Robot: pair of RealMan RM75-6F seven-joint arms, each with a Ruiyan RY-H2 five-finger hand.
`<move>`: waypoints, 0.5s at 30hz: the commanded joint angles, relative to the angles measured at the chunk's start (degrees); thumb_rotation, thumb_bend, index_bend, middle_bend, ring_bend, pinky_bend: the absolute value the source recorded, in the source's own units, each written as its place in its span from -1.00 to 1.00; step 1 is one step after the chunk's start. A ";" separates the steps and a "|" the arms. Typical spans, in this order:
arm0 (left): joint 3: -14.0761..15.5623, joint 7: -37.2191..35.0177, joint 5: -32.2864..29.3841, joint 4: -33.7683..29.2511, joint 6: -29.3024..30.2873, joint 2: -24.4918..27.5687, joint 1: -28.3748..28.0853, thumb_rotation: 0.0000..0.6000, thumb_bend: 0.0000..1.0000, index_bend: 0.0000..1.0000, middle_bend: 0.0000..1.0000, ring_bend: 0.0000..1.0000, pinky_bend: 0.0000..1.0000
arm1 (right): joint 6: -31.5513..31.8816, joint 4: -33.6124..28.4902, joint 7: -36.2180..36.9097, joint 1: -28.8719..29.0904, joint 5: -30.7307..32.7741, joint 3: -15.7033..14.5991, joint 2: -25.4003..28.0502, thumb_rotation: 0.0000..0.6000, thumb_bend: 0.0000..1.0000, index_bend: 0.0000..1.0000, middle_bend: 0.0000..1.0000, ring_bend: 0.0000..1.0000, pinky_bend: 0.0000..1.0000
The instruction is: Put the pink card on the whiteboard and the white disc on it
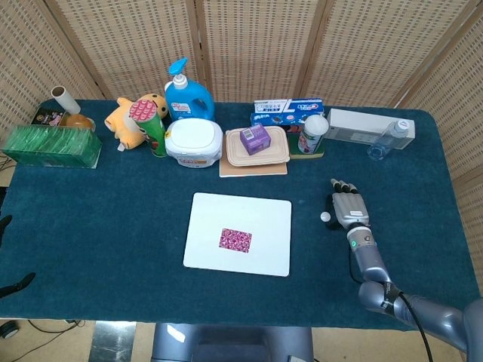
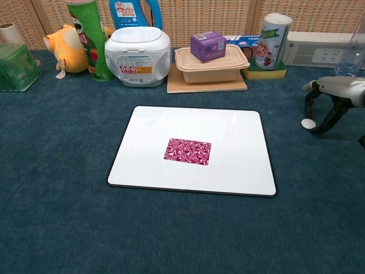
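Note:
The whiteboard (image 1: 264, 211) (image 2: 228, 128) lies flat in the middle of the blue table. The pink patterned card (image 1: 235, 240) (image 2: 187, 151) rests on it, a little below centre. Right of the board, the small white disc (image 1: 325, 216) (image 2: 308, 123) sits at table level. My right hand (image 1: 349, 208) (image 2: 336, 94) arches just right of it and does not hold it, the fingertips (image 2: 321, 129) down on the cloth. Only dark tips of my left hand (image 1: 16, 284) show at the head view's left edge, off the table.
Along the back stand a green box (image 1: 51, 145), a plush toy (image 1: 128, 117), a chips can (image 1: 151, 124), a detergent bottle (image 1: 187, 94), a wipes tub (image 1: 194, 141), a lunch box (image 1: 257, 147) bearing a purple carton, a cup (image 1: 311, 133), a power strip (image 1: 358, 124) and a bottle (image 1: 389, 138).

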 commanded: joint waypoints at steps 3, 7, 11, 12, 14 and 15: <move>-0.02 0.03 -0.07 0.02 -0.16 -0.01 -0.09 1.00 -0.86 -1.00 -1.00 -1.00 -1.00 | 0.77 -1.46 -0.01 0.00 -0.46 0.30 0.74 1.00 -0.29 0.07 -0.88 -1.00 -0.92; -0.01 0.04 -0.10 -0.03 -0.35 0.04 -0.18 1.00 -0.86 -1.00 -1.00 -1.00 -1.00 | 1.50 -3.86 -0.68 0.28 -0.26 0.67 1.72 1.00 -0.29 0.07 -0.88 -1.00 -0.92; 0.09 -0.01 0.00 -0.08 -0.47 0.12 -0.21 1.00 -0.86 -1.00 -1.00 -1.00 -1.00 | 2.17 -7.63 -1.86 1.10 0.44 1.27 2.46 1.00 -0.29 0.07 -0.87 -1.00 -0.92; 0.12 -0.07 0.05 -0.06 -0.48 0.14 -0.21 1.00 -0.86 -1.00 -1.00 -1.00 -1.00 | 2.43 -8.52 -2.29 1.29 0.84 1.34 2.60 1.00 -0.29 0.07 -0.87 -1.00 -0.92; 0.16 -0.27 0.16 -0.03 -0.51 0.22 -0.22 1.00 -0.86 -1.00 -1.00 -1.00 -1.00 | 2.94 -10.61 -3.48 1.95 1.66 1.43 2.59 1.00 -0.29 0.07 -0.87 -1.00 -0.92; 0.18 -0.41 0.21 -0.01 -0.49 0.27 -0.22 1.00 -0.86 -1.00 -1.00 -1.00 -1.00 | 3.24 -11.84 -4.20 2.40 2.16 1.49 2.44 1.00 -0.29 0.07 -0.87 -1.00 -0.92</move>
